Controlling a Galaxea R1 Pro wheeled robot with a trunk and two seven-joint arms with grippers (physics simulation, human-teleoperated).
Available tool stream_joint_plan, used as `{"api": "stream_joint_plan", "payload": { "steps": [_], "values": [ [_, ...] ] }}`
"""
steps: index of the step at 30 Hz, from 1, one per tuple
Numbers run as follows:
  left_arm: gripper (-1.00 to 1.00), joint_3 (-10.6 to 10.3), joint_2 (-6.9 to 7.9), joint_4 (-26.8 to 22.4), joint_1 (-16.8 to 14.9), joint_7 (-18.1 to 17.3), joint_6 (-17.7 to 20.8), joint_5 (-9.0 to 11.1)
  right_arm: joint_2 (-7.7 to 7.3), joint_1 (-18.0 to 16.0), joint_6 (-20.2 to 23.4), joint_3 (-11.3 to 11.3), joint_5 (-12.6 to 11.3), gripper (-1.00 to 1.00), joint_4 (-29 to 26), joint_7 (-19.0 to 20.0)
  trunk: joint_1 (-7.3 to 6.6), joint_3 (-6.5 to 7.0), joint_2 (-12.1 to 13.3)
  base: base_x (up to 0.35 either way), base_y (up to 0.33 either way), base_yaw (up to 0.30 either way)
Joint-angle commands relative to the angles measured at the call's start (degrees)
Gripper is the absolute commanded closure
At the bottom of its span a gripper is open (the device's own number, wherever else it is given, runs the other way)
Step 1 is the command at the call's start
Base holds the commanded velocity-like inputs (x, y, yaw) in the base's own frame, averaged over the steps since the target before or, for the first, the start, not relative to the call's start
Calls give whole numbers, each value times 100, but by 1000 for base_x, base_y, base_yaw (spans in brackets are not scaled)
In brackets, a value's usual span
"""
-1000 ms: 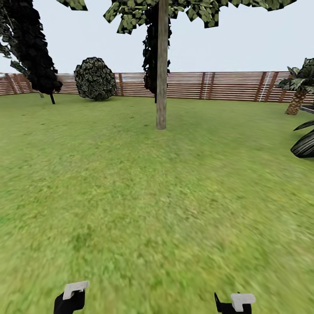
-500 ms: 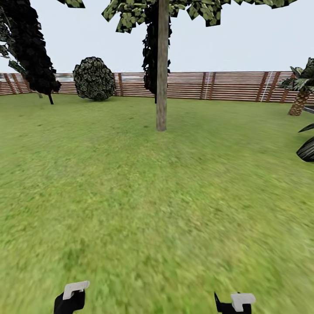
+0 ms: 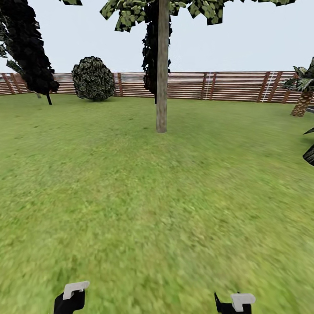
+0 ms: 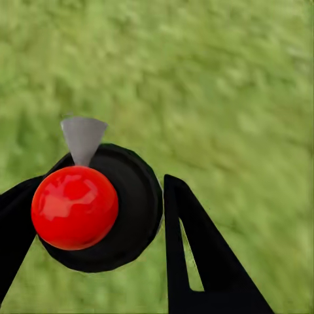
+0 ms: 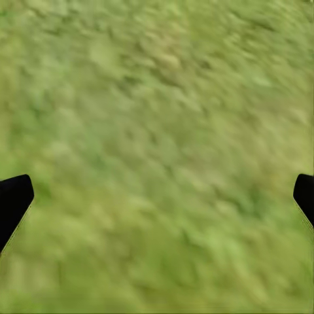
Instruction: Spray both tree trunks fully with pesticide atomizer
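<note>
The head view looks across the lawn [image 3: 157,205] of the garden toward a brown slatted fence [image 3: 226,86]. One tree stands straight ahead in mid-lawn, its pale mottled trunk [image 3: 162,69] rising upright from the grass to a crown of light green leaves [image 3: 131,13] at the upper edge of the view. A dark column of foliage [image 3: 150,56] shows just behind the trunk. Near the fence to the left sits a round dark bush [image 3: 93,79], and further left a black cone-shaped tree [image 3: 28,43] leans in from the edge. At the far right a small palm [image 3: 303,87] stands by the fence, with dark blades of another plant [image 3: 309,152] nearer along the right edge.

Both hands show at the bottom edge of the head view, well short of the tree: the left hand [image 3: 72,296] at lower left and the right hand [image 3: 234,303] at lower right, each black with a pale block on top.

In the left wrist view the left hand [image 4: 98,216] is closed around the pesticide atomizer [image 4: 98,209], seen from above: a round black body with a glossy red top [image 4: 74,207] and a small grey nozzle [image 4: 83,139] pointing out over the grass. One black finger [image 4: 196,255] presses against its side, the other sits against the opposite side.

In the right wrist view the right hand [image 5: 157,203] is spread wide, its two black fingertips [image 5: 13,199] just at opposite edges, with nothing but blurred grass [image 5: 157,131] between them
</note>
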Motion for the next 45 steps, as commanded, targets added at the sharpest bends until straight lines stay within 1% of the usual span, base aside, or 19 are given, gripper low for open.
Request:
{"api": "stream_joint_plan", "payload": {
  "steps": [1, 45],
  "values": [
    [100, 24, 1, 1, -4, -24, -18, 8, -1, -3, -17, 0, 3, -100, 4, -2, 2, -5, -2, 338, 0, 0],
    [100, 24, 6, -4, -4, -24, -16, 8, -1, -3, -17, 0, 1, -100, 4, -2, 2, -5, -2, 338, 0, 0]
  ]
}}
